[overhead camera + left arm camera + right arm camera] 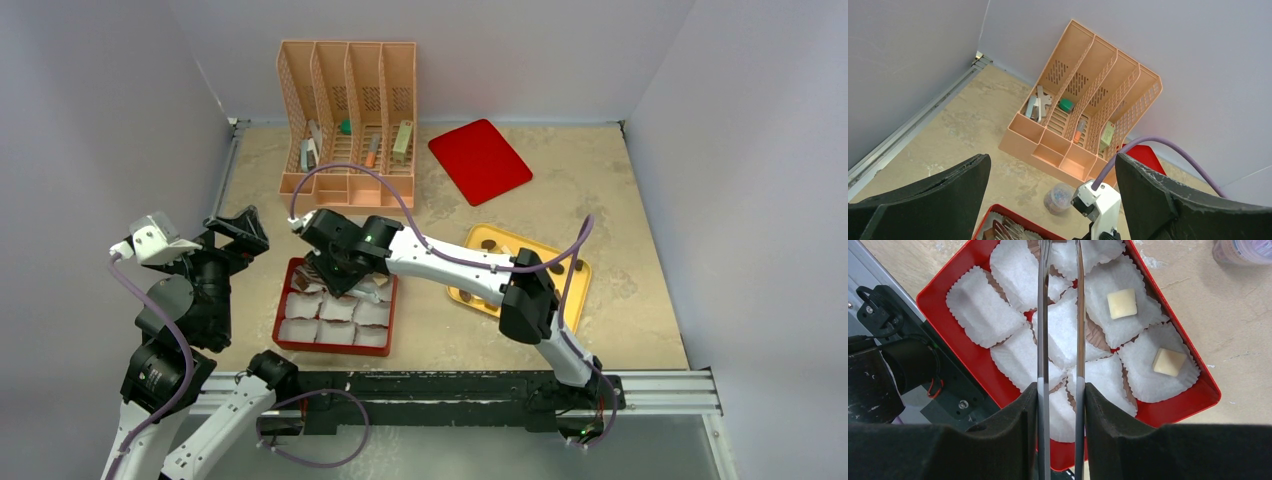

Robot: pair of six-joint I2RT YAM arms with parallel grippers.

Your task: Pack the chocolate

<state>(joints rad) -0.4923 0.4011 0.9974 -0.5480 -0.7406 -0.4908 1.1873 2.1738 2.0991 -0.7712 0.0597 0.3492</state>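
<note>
Chocolate squares [1122, 303], cream-white, are seen seated in two of the white paper cups [978, 307] inside the red box [943, 285]. The box is set by the near edge of the table [620, 200], left of centre. More chocolate, as dark brown pieces [488, 244], is scattered on the yellow tray [575, 300] toward the right edge. The right gripper [1061, 390] is clenched on a pair of metal tongs [1043, 315], which are held over the box's cups with the blades slightly apart. Whether anything is pinched at the tips cannot be told. The left gripper [1050, 160] is raised near the left edge, fingers spread wide with nothing between them. A peach desk organiser [350, 110] and a red lid [480, 160] are placed along the far edge.
</note>
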